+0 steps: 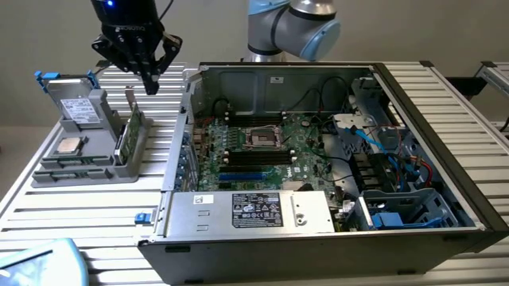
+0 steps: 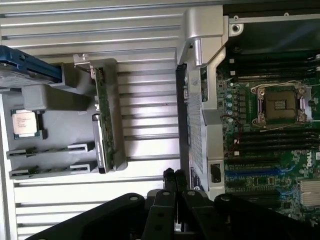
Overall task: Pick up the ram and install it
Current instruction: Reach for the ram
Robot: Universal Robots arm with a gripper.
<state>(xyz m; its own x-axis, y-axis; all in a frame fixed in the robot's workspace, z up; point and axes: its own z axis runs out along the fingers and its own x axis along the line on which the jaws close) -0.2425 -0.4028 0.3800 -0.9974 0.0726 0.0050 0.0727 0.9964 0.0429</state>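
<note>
The ram appears as two thin dark sticks standing on edge (image 1: pixel 70 161) (image 2: pixel 50 149) in the front slots of a grey holder (image 1: pixel 95 176) (image 2: pixel 65 107), at the exterior view's left. My gripper (image 1: pixel 151 89) (image 2: pixel 173 175) hangs above the gap to the right of the holder, close to the computer case wall. Its fingers are shut together with nothing between them. It is well clear of the ram. The open case's motherboard (image 1: pixel 298 170) (image 2: pixel 250 165) shows black memory slots (image 1: pixel 254 157) (image 2: pixel 280 142) beside the processor socket (image 1: pixel 263 138) (image 2: pixel 281 104).
The holder also carries a silver processor chip (image 1: pixel 70 145) (image 2: pixel 25 122), a wider green card with a metal bracket (image 1: pixel 127 136) (image 2: pixel 102 125) and a drive in a blue-tabbed caddy (image 1: pixel 75 107). The case's power supply (image 1: pixel 247 211) sits at the front, with cables and drive bays at the right.
</note>
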